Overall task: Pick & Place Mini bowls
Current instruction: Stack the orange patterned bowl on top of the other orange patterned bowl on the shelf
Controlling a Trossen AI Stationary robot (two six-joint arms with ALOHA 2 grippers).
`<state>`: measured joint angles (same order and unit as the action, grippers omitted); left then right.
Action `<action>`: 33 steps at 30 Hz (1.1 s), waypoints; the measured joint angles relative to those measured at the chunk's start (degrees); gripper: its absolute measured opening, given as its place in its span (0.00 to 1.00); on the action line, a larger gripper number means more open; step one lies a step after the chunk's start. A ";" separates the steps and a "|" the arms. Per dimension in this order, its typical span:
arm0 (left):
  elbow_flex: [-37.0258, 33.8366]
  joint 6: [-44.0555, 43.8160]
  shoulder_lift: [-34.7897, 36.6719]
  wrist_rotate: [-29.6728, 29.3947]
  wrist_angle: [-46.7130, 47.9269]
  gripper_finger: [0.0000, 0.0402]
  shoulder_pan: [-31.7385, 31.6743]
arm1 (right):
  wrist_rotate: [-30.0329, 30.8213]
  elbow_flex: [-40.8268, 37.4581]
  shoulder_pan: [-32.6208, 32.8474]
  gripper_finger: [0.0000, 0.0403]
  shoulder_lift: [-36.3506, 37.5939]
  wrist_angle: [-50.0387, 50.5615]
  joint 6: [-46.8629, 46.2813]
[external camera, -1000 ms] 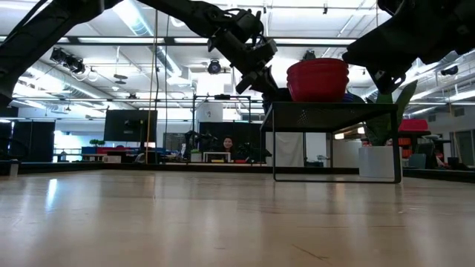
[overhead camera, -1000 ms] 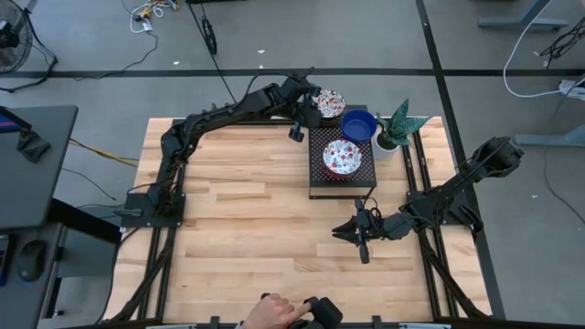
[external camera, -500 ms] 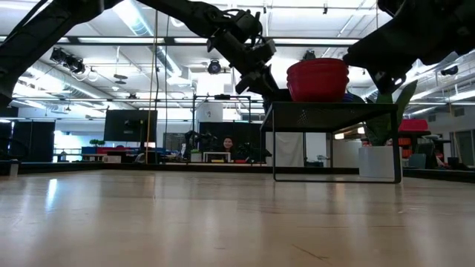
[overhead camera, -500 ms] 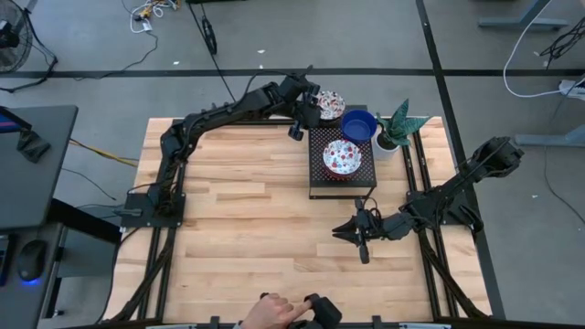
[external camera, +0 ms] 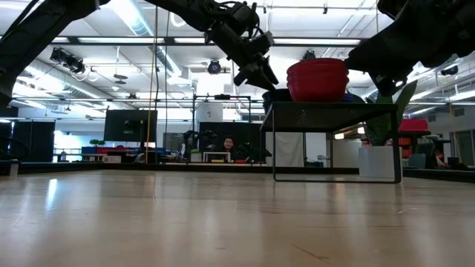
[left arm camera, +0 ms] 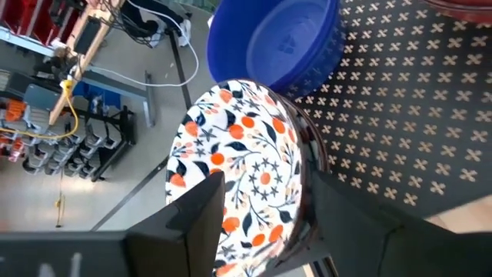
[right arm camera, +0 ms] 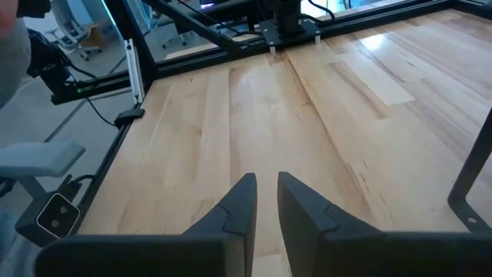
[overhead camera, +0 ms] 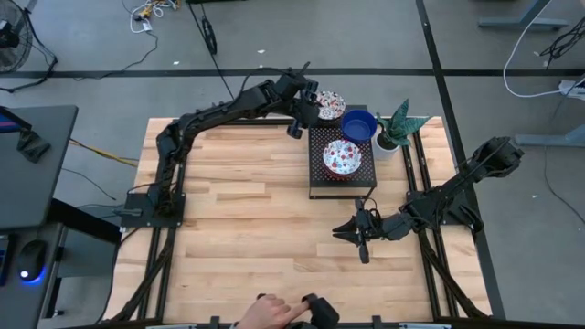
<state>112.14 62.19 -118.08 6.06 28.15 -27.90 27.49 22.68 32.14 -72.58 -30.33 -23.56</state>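
Note:
A white mini bowl with a red-and-blue floral pattern [left arm camera: 246,154] sits at the far left corner of a black mesh rack [left arm camera: 400,115]. A glossy blue mini bowl [left arm camera: 277,38] stands beside it on the mesh. My left gripper [left arm camera: 265,185] is open at the floral bowl [overhead camera: 329,102]: one finger is over its inside, the other outside its rim, and neither holds it. A second floral bowl [overhead camera: 342,158] rests nearer on the rack. My right gripper [right arm camera: 266,185] hovers over bare wood near the table's right side, with a narrow gap between its fingers and nothing in it.
A small potted green plant [overhead camera: 398,128] stands just right of the rack [overhead camera: 315,187]. In the low view a red stack [external camera: 318,80] tops the rack. A person's hand [overhead camera: 274,315] is at the table's near edge. Open wood lies left of and before the rack.
My left gripper has opened and let go of the floral bowl's rim. The bowl stays where it was, on the rack's far left corner.

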 joint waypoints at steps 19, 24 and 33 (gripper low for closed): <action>0.00 -4.61 0.41 5.42 3.58 0.03 -1.83 | 0.00 0.02 0.00 0.15 0.00 0.03 0.16; 0.00 -4.67 -0.11 5.69 2.89 0.01 -1.90 | 0.00 0.02 0.00 0.15 0.00 0.00 0.25; 0.00 -4.66 -0.40 5.77 3.01 0.01 -1.88 | 0.01 0.02 0.00 0.15 0.00 0.09 0.25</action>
<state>112.14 57.54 -118.48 11.84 31.16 -29.78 27.50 22.70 32.14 -72.58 -30.24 -23.31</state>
